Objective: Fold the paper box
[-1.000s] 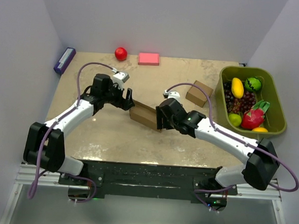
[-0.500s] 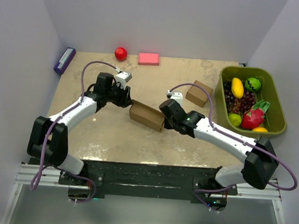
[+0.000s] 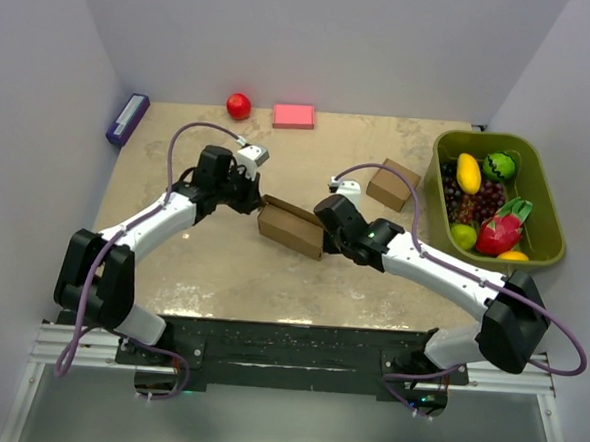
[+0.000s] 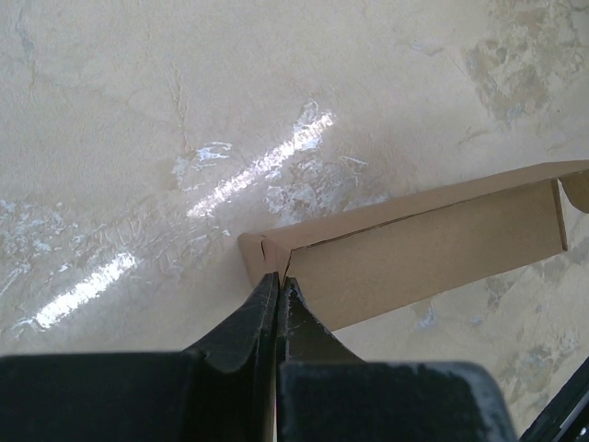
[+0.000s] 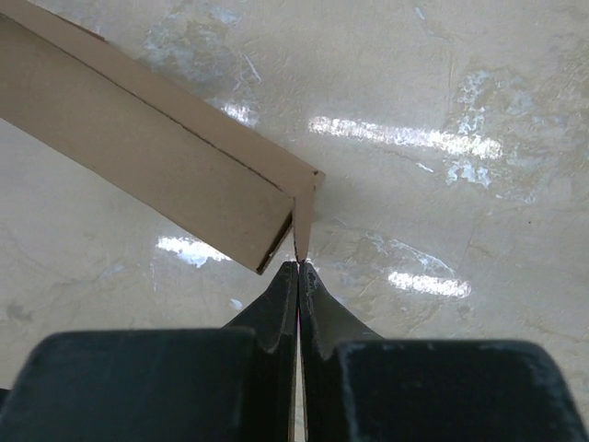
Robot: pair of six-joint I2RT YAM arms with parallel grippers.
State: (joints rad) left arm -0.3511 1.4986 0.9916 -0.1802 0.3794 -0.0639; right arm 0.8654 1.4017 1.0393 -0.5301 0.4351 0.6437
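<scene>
Noted both pincers gone from wide apart a second earlier to fully together, with the left arm edged slightly to the right. Found the left pincer set tip-first at the left end corner of the paper box, and the right pincer likewise at the thin upright edge of the right end. Could not tell a nipped sliver of cardboard from mere touch at either tip. Saw the box lying as a low oblong about mid-bench, between the two arms, well apart from the green fruit basket and near the smaller squarish cardboard box. Judged the step in hand as closing or tucking the end flaps, with the folding nearly finished. Reckoned the next move called for gentle, matched inward pushes from both ends, to avoid skidding or skewing so light a box.
</scene>
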